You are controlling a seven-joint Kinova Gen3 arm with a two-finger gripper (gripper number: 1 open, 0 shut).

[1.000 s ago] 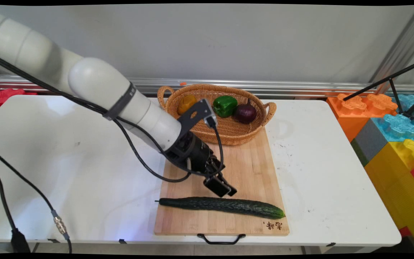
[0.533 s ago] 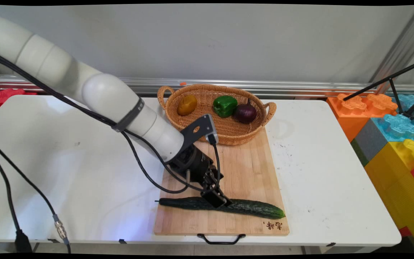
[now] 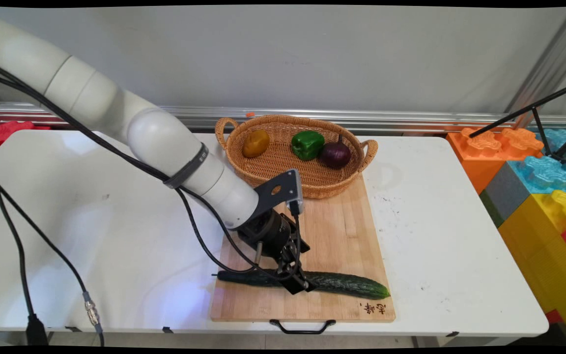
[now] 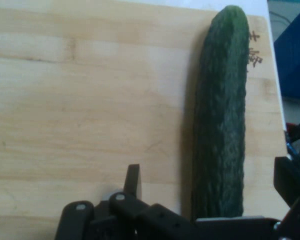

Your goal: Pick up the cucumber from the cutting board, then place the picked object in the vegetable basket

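A long dark green cucumber (image 3: 352, 285) lies across the near part of a wooden cutting board (image 3: 342, 231). My gripper (image 3: 297, 284) is down at the cucumber's middle, open, with one finger on each side of it. In the hand view the cucumber (image 4: 220, 100) runs up between the fingers (image 4: 133, 179) over the board (image 4: 90, 100). There is a gap on both sides of it, and the fingers do not press it. The arm's wrist hides part of the cucumber's left half in the main view.
A wicker basket (image 3: 312, 189) stands at the board's far end, holding a yellow pepper (image 3: 256, 142), a green pepper (image 3: 307, 144) and a red onion (image 3: 335, 154). Big coloured foam blocks (image 3: 533, 177) stand off the table's right side. Black cables (image 3: 17, 246) hang at the left.
The gripper has come down and toward the near edge, from above the bare board to around the cucumber's middle. The cucumber has not moved.
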